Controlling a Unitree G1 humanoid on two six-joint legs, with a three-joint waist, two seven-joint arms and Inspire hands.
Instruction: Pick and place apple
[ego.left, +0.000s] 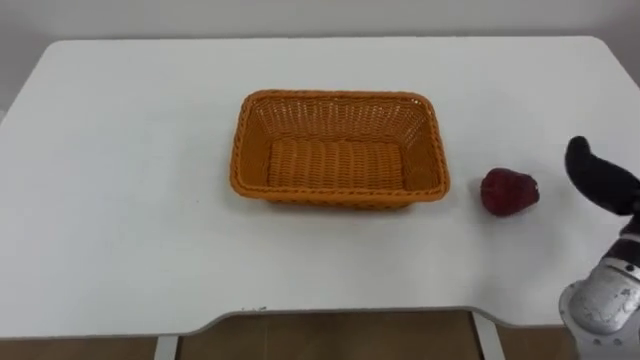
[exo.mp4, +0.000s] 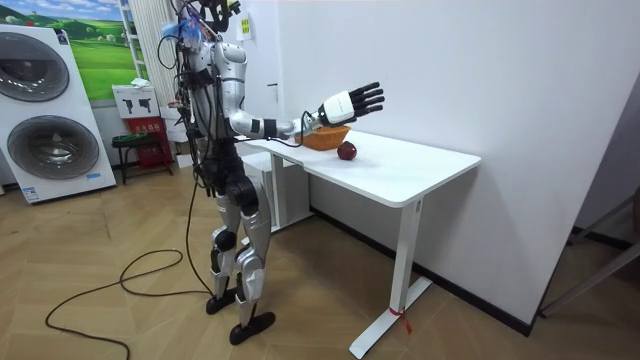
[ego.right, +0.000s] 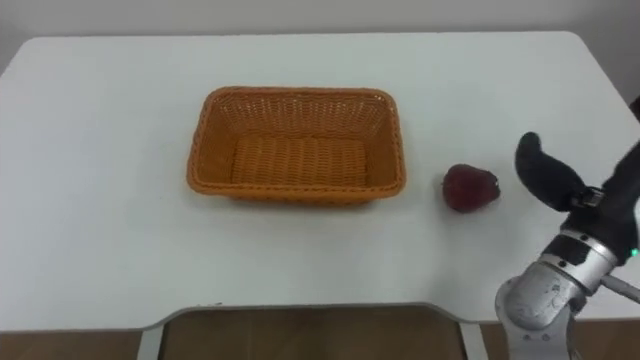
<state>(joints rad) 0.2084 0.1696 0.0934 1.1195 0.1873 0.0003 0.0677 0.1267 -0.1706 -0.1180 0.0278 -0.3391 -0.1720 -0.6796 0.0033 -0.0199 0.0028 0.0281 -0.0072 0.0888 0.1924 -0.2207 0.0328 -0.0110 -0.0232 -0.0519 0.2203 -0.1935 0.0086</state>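
A dark red apple (ego.left: 509, 192) lies on the white table (ego.left: 130, 200), just right of an empty orange wicker basket (ego.left: 339, 148). My right hand (ego.right: 548, 176) hovers above the table's right side, a short way right of the apple (ego.right: 470, 188) and apart from it. In the room view the right hand (exo.mp4: 355, 102) is raised over the table with its fingers spread and straight, holding nothing. The apple (exo.mp4: 346, 151) sits below it, next to the basket (exo.mp4: 325, 136).
The table's front edge (ego.left: 330, 318) runs close to me, and its right edge lies just past my hand. A white wall stands behind the table. In the room view I stand at the table's long side; washing machines (exo.mp4: 45, 110) stand behind.
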